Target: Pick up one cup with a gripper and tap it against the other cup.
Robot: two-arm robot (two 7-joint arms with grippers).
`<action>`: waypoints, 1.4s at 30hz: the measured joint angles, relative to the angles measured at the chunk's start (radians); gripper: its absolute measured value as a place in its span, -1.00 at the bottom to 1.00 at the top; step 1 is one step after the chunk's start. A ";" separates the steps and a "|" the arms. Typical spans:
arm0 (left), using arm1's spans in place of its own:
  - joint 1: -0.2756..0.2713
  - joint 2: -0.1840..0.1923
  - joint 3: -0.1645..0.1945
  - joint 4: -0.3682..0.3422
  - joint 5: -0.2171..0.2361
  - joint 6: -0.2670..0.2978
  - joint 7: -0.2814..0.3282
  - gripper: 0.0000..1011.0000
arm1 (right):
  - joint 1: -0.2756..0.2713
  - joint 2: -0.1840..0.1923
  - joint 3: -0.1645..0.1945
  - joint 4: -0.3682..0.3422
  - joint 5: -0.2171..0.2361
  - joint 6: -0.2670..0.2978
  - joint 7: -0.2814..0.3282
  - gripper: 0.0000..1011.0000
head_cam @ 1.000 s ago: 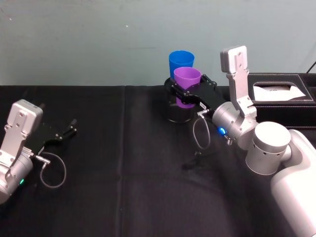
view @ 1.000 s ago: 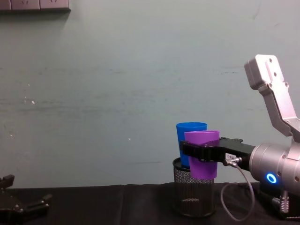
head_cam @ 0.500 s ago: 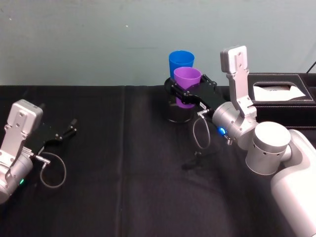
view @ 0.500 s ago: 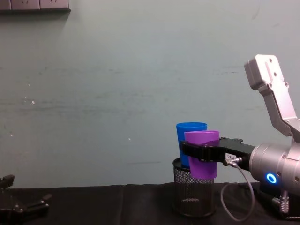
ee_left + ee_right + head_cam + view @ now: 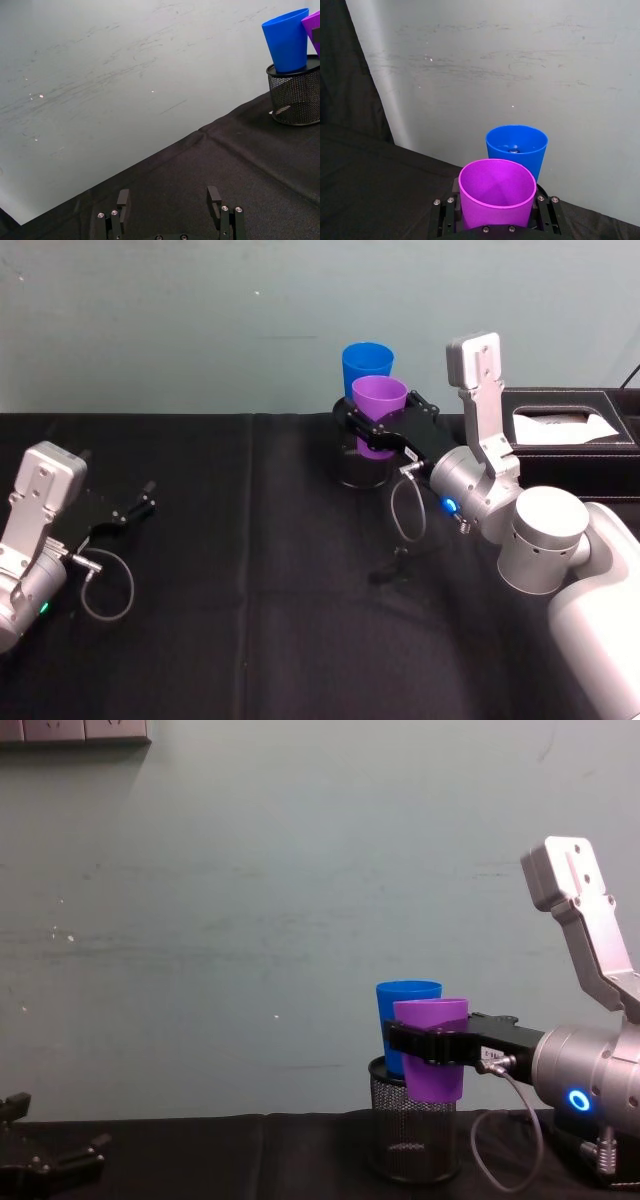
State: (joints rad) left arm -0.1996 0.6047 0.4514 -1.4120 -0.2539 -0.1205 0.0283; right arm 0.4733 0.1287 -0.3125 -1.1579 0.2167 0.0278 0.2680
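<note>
The purple cup (image 5: 378, 400), smooth, tapered and widest at its rim, is upright at the head view's upper centre. The right tool (image 5: 380, 423) is clamped around it. Just behind, the blue cup (image 5: 366, 360) stands on an upturned black mesh holder (image 5: 360, 470) on the desk (image 5: 250, 590). The left tool (image 5: 143, 498) sits spread wide at the left.

We see soft, even light in every view, with no hard shadows. The pale wall (image 5: 250, 920) is uniformly lit. The black cloth (image 5: 250, 620) soaks up the light, and we make out only a faint sheen along its fold in the left wrist view. Gentle highlights lie on the silver right arm (image 5: 540, 540), where a small blue lamp (image 5: 579, 1100) glows. A tiny glint sits inside the blue cup (image 5: 516, 142)
</note>
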 joint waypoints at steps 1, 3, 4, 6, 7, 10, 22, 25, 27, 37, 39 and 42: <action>0.000 0.000 0.000 0.000 0.000 0.000 0.000 0.98 | 0.000 0.000 0.000 0.000 0.000 0.000 0.000 0.45; 0.000 0.000 0.000 0.000 0.000 0.000 0.000 0.98 | 0.000 0.000 0.000 0.000 0.000 0.000 0.000 0.45; 0.000 0.000 0.000 0.000 0.000 0.000 0.000 0.98 | 0.000 0.000 0.000 0.000 0.000 0.000 0.000 0.45; 0.000 0.000 0.000 0.000 0.000 0.000 0.000 0.98 | 0.000 0.000 0.000 0.000 0.000 0.000 0.000 0.45; 0.000 0.000 0.000 0.000 0.000 0.000 0.000 0.98 | 0.000 0.000 0.000 0.000 0.000 0.000 0.000 0.45; 0.000 0.000 0.000 0.000 0.000 0.000 0.000 0.98 | 0.000 0.000 0.000 0.000 0.000 0.000 0.000 0.45; 0.000 0.000 0.000 0.000 0.000 0.000 0.000 0.98 | 0.000 0.000 0.000 0.000 0.000 0.000 0.000 0.45; 0.000 0.000 0.000 0.000 0.000 0.000 0.000 0.98 | 0.000 0.000 0.000 0.000 0.000 0.000 0.000 0.45; 0.000 0.000 0.000 0.000 0.000 0.000 0.000 0.98 | 0.000 0.000 0.000 0.000 0.000 0.000 0.000 0.45; 0.000 0.000 0.000 0.000 0.000 0.000 0.000 0.98 | 0.000 0.000 0.000 0.000 0.000 0.000 0.000 0.45; 0.000 0.000 0.000 0.000 0.000 0.000 0.000 0.98 | 0.000 0.000 0.000 0.000 0.000 0.000 0.000 0.45; 0.000 0.000 0.000 0.000 0.000 0.000 0.000 0.98 | 0.000 0.000 0.000 0.000 0.000 0.000 0.000 0.45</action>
State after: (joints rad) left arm -0.1995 0.6047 0.4514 -1.4120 -0.2539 -0.1205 0.0283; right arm 0.4733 0.1287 -0.3125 -1.1580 0.2167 0.0278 0.2679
